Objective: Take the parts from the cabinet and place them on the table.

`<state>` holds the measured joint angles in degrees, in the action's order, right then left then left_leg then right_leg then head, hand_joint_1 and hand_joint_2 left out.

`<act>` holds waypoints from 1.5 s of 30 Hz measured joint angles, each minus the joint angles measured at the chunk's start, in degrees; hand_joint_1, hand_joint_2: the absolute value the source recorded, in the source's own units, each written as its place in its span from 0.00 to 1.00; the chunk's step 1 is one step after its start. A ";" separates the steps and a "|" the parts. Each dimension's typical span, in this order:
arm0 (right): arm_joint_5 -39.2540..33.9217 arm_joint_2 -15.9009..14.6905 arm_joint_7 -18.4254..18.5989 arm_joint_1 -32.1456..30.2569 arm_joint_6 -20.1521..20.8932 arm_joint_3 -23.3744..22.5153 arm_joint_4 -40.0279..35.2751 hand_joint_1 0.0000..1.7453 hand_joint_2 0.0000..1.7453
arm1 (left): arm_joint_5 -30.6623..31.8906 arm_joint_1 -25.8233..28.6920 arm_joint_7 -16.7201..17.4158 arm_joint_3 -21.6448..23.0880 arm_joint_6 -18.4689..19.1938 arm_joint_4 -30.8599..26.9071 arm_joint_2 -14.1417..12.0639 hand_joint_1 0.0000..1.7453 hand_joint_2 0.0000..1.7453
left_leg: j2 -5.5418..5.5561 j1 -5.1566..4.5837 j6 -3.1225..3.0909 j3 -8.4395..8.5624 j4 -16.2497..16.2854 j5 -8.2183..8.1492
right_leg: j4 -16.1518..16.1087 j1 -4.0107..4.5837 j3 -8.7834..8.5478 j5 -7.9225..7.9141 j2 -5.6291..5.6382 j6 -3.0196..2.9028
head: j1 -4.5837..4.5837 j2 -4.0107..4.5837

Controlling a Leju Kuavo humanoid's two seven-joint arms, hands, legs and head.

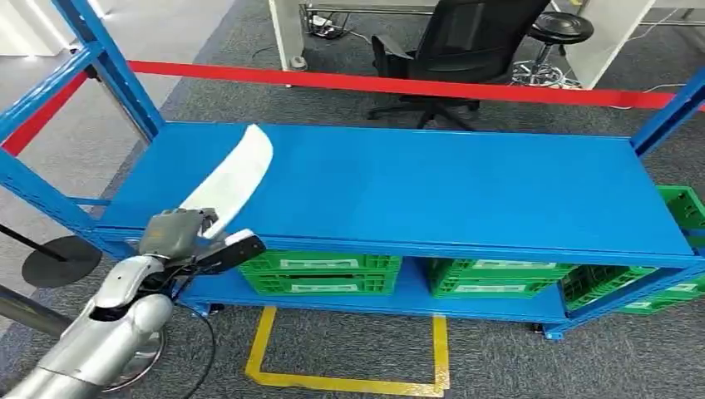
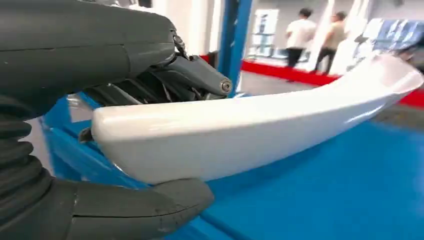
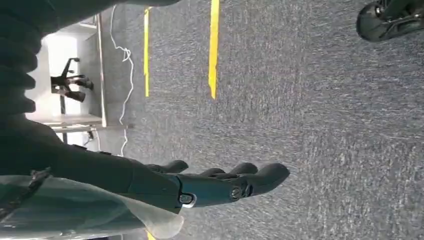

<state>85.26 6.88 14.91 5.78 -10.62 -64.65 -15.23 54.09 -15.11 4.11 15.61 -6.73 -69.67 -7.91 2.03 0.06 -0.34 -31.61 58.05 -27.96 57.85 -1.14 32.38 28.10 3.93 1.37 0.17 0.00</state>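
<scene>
A long curved white part (image 1: 233, 179) lies over the left end of the blue cabinet shelf (image 1: 432, 187). My left hand (image 1: 179, 235) grips its near end at the shelf's front left corner. In the left wrist view the thumb (image 2: 135, 202) sits under the white part (image 2: 260, 127) and the dark fingers (image 2: 170, 80) close over it. The part's far end points toward the back of the shelf. My right hand (image 3: 210, 185) hangs over grey carpet, its fingers stretched out with nothing in them.
Green crates (image 1: 320, 273) sit on the lower shelf, with more at the right (image 1: 657, 283). Blue uprights (image 1: 108, 66) and a red bar (image 1: 399, 83) frame the cabinet. A black office chair (image 1: 465, 50) stands behind it. Yellow floor tape (image 1: 349, 378) marks the carpet in front. People (image 2: 300, 35) stand far off.
</scene>
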 joint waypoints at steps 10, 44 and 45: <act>-0.87 -0.02 0.00 -0.52 -0.44 -0.02 0.00 0.00 1.00 | -3.80 5.72 -4.82 0.13 -2.46 -10.95 0.15 1.00 1.00 | 0.00 0.00 -0.01 -0.01 0.00 -0.01 | -0.01 0.00 0.00 0.01 -0.01 0.01 | 0.00 0.00; -10.12 0.20 -0.17 -1.06 5.71 -6.99 -0.02 0.00 1.00 | -6.93 27.07 -18.60 11.23 -21.64 -36.17 0.81 1.00 1.00 | -2.86 -0.82 -0.76 -0.77 -0.50 2.27 | -1.05 -0.16 -3.98 2.83 -4.23 0.70 | -0.37 0.00; -10.12 0.20 -0.17 -1.11 5.73 -7.04 -0.02 0.00 1.00 | -6.93 27.16 -18.62 11.34 -21.64 -36.19 0.81 1.00 1.00 | -2.86 -0.74 -0.53 -0.77 -0.52 2.41 | -0.97 -0.06 -3.96 2.77 -4.22 0.49 | -0.33 0.00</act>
<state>75.14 7.08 14.73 4.67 -4.90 -71.69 -15.26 47.17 12.06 -14.51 26.95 -28.37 -105.85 -7.10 -0.83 -0.68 -0.87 -32.37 57.52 -25.55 56.89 -1.20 28.42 30.86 -0.29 1.85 -0.15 0.00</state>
